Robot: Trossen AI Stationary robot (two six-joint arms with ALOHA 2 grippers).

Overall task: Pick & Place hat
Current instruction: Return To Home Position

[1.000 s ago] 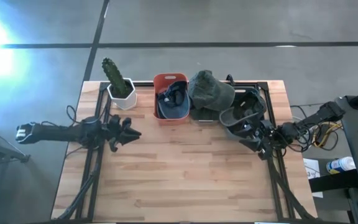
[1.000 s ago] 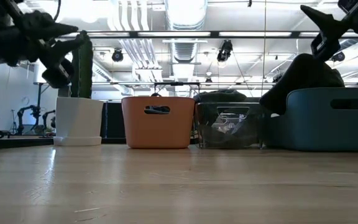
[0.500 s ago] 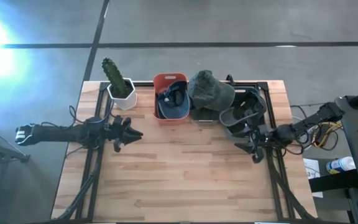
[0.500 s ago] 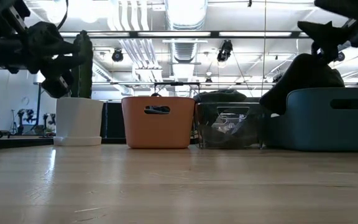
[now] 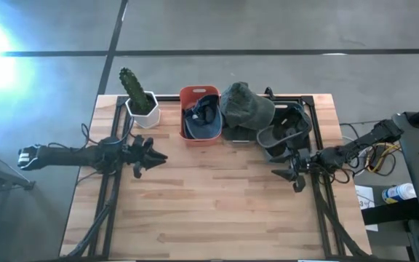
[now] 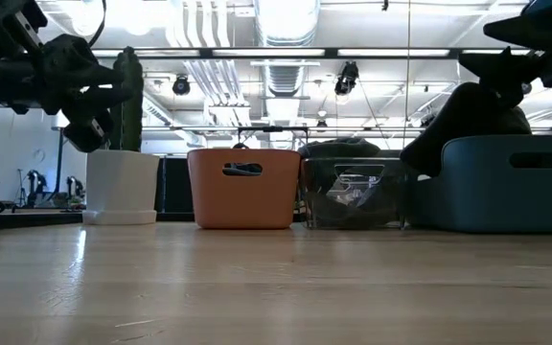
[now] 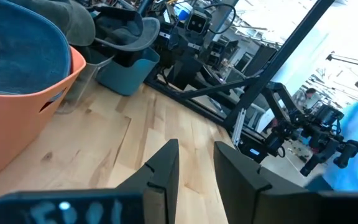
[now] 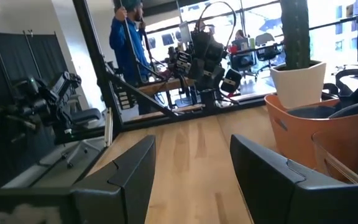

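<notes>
Three hats sit in a row of bins at the table's far edge. A blue hat (image 5: 204, 120) lies in the orange bin (image 5: 198, 91). A green hat (image 5: 244, 106) rests on top of the clear bin (image 6: 353, 196). A black hat (image 5: 281, 135) leans over the near rim of the teal bin (image 6: 506, 182). My right gripper (image 5: 282, 175) hovers open just near of the teal bin, above the table, pointing left. My left gripper (image 5: 153, 155) hovers open over the table's left part, pointing right toward the bins.
A cactus in a white pot (image 5: 138, 100) stands at the far left, beside the orange bin. Bare wood (image 5: 209, 204) spans the table's middle and near half. Black frame rails run along both sides. A person (image 8: 126, 37) stands in the room beyond the table.
My right gripper has drawn back from the black hat at the teal bin, toward the table's near and left side, and has levelled out from an upward slant. The black hat stays on the bin's rim. My left gripper has come down slightly.
</notes>
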